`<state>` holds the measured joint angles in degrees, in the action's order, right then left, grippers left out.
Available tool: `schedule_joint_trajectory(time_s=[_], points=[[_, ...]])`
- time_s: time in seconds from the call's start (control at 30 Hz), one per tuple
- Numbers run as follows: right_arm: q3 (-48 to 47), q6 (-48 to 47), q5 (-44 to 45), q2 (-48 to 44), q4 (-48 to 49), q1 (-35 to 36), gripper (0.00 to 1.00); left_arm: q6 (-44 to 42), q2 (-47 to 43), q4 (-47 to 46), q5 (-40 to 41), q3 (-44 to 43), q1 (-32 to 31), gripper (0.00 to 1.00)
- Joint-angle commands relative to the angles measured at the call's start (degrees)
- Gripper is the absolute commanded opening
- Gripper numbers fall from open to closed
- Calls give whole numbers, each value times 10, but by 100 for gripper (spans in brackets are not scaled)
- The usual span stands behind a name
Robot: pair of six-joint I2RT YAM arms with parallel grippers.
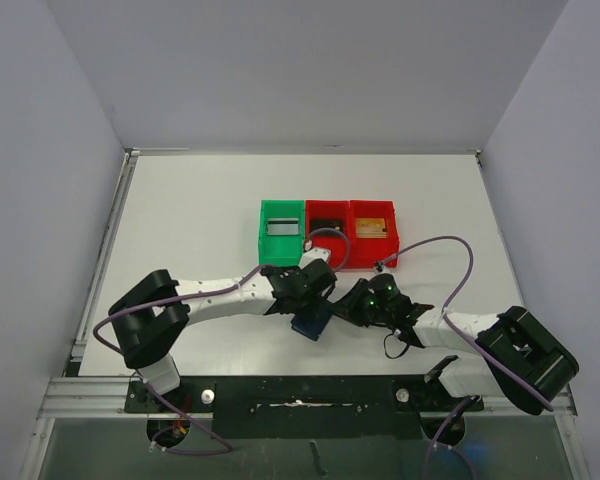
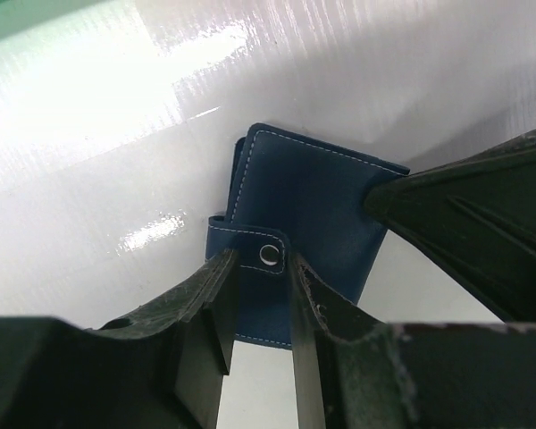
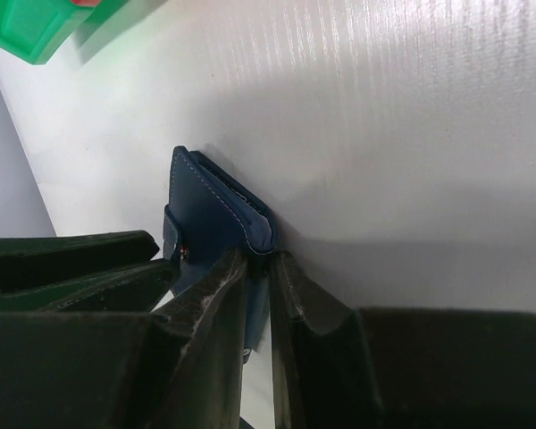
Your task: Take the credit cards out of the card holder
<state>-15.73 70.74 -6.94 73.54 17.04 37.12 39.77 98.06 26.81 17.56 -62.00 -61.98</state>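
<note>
Wallet [image 2: 313,192]: navy, white stitching, snap strap. Lies on table [image 1: 180,220], just in front of bins.
L gripper [image 2: 257,277]: arm low, reaching right; fingers near-closed, over the strap.
R gripper [image 3: 259,264]: arm reaching left; fingers near-closed on the wallet's folded edge.
Silver card [image 1: 283,227] in green bin [image 1: 263,240].
Black card [image 1: 327,223] in middle bin [image 1: 315,206], gold card [image 1: 372,227] in right bin [image 1: 372,206]; both bins red.
</note>
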Motion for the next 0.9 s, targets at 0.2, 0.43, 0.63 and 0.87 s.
schedule_joint_trajectory(time_s=[0.2,0.43,0.63,0.87], points=[[-5,-27,6,-8,-32,-13,0,1,-75,-33,-15,45,68,26],[-11,-32,0,-8,-33,-18,0,-38,-84,-84,-63,35,40,47],[-11,-31,1,-12,-33,-20,0,-73,-24,-60,-67,-11,11,51],[-9,-32,0,-22,-36,-25,0,-85,26,-5,-14,-38,-5,47]])
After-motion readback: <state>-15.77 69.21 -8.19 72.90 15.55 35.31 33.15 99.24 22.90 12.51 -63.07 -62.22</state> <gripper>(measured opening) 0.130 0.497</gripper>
